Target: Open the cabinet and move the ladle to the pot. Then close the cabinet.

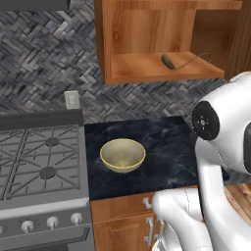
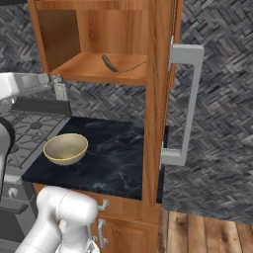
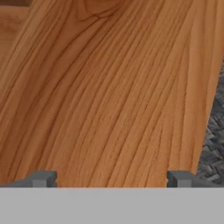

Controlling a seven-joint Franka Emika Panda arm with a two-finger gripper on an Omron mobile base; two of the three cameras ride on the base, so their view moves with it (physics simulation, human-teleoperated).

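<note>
The wall cabinet (image 1: 147, 29) hangs open, its plain wood interior bare except for the ladle. The door (image 2: 155, 99) stands swung out, edge-on in the right base view, with its long silver bar handle (image 2: 190, 99) facing right. The small dark ladle (image 1: 169, 61) (image 2: 111, 64) lies on the cabinet's shelf, its thin wire handle trailing to the right. In the hand view my gripper (image 3: 111, 178) is open, fingertips (image 3: 43, 178) wide apart with nothing between them, close in front of a wood panel (image 3: 109, 87) of the cabinet. The pot is in view.
The yellowish-beige pot (image 1: 122, 154) (image 2: 65, 147) sits on the dark marble counter (image 1: 166, 142) below the cabinet. A gas stove (image 1: 39, 157) stands to its left. Low cabinets with small silver handles (image 1: 148, 230) run under the counter. Behind is the herringbone wall (image 1: 49, 54).
</note>
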